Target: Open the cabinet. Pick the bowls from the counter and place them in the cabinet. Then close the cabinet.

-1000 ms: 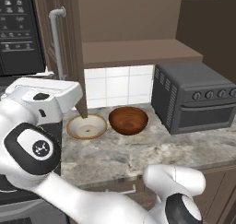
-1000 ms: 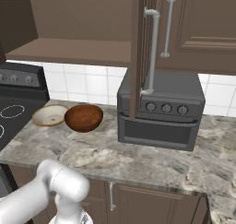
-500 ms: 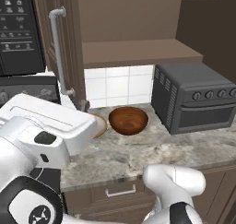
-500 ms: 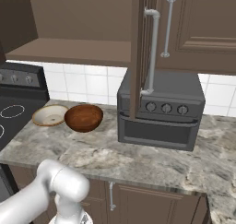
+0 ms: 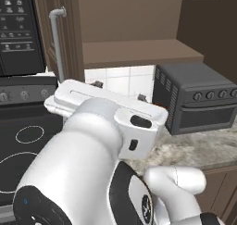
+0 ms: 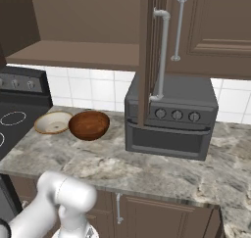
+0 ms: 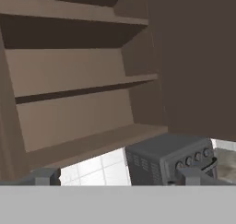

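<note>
Moved: we've lifted the gripper (image 7: 117,176) towards the open cabinet; jaws now spread wide, holding nothing.
Bowls: cream one touching the brown bowl (image 6: 89,125), both on the counter (image 6: 147,171).
Cabinet (image 7: 83,98): doors open, shelves bare.

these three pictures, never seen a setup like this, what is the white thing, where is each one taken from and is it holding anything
The white thing is a robot arm on a driving base in a simulated kitchen. Two pictures come from cameras on the base, behind the arm to its left and right. The third comes from a camera on its hand, looking up into the open cabinet; its gripper stands open at the bottom and holds nothing. On the marbled counter lie two bowls side by side, a tan-rimmed shallow bowl and a reddish-brown wooden bowl, next to a black toaster oven. A black stovetop lies to the left.
</note>
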